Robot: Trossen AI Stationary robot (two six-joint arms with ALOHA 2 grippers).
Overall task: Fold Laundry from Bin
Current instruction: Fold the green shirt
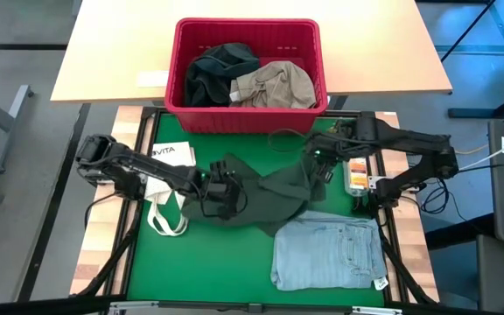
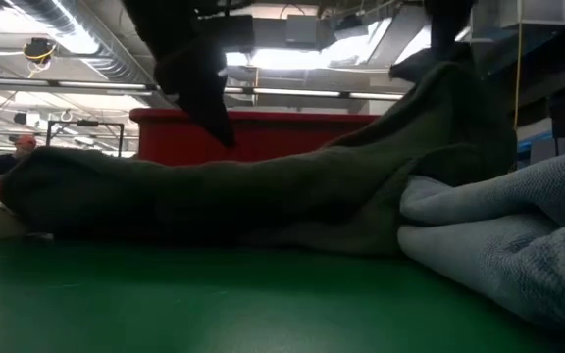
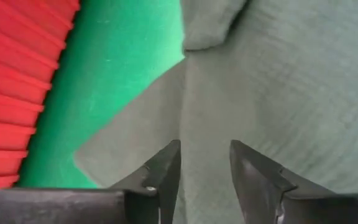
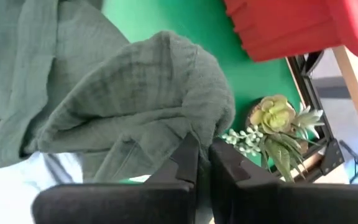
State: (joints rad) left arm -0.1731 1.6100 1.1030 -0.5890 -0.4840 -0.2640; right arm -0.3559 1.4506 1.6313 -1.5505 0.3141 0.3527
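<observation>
At the far edge of the worktop [image 1: 138, 280], the red bin [image 1: 246, 31] is seen, a rectangular plastic basket with slotted, ribbed sides and a thick rim. Two garments are held in it: a dark green piece [image 1: 217, 72] bunched on the left side and a khaki-beige piece [image 1: 278, 85] crumpled on the right, the two touching in the middle.

On the green mat, a dark green garment [image 1: 274, 199] of soft, finely crinkled cloth is spread in an irregular, rumpled shape between the two arms. Its near edge is laid over the top of the light blue denim jeans [image 1: 329, 254], which are folded into a neat rectangle at the near right of the mat. In the low view the jeans [image 2: 518, 245] show as a thick rounded fold, with the green cloth [image 2: 263, 201] draped against them.

The left gripper [image 1: 220, 190] is lowered over the left end of the green garment; in the left wrist view its jaws are held apart, with the cloth [image 3: 278, 81] lying below them and nothing grasped. The right gripper [image 1: 320, 166] is at the garment's right end, and its jaws are clenched on a raised fold of the cloth [image 4: 142, 93].

A white tote bag [image 1: 166, 191] with loop handles is laid flat at the left of the mat. A small artificial succulent [image 4: 275, 118] is seen near the right edge.
</observation>
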